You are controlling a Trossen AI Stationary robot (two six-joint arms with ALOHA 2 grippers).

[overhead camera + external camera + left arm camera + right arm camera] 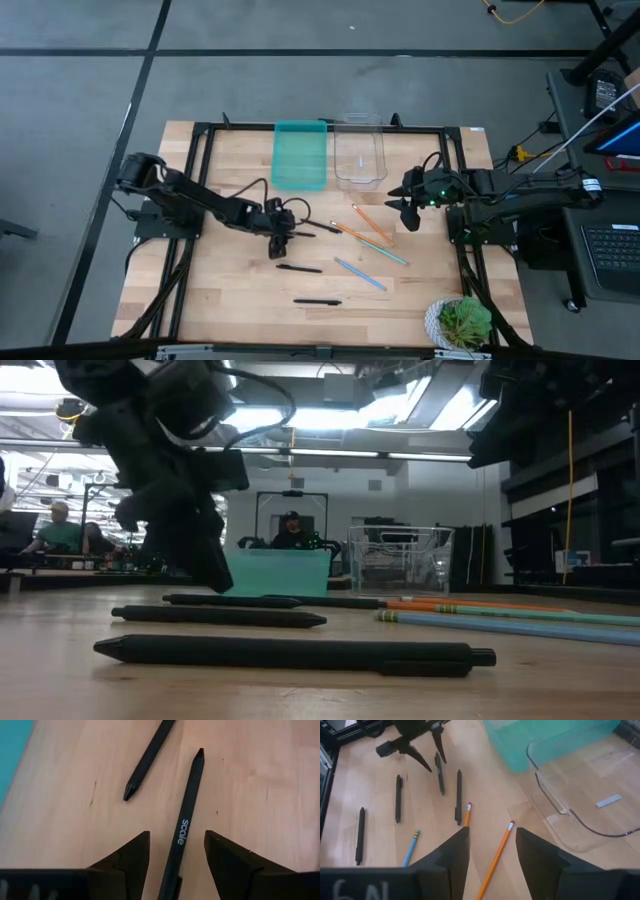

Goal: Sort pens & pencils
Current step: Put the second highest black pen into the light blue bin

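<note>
Several black pens lie flat on the wooden table. One pen [186,815], with white lettering, lies between the fingers of my left gripper [176,834], which is open, low over the table and points down; a gap shows on both sides. Another pen [147,762] lies just beyond it. Two more pens [298,268] [317,301] lie nearer the front edge. Two orange pencils [372,226] and two light-blue pencils [360,273] lie right of centre. My right gripper [490,851] hangs open above the pencils at the right, holding nothing.
A teal bin [300,155] and a clear bin [360,152] stand side by side at the table's far edge. A potted plant [462,322] sits at the near right corner. People sit in the room beyond the table [60,530].
</note>
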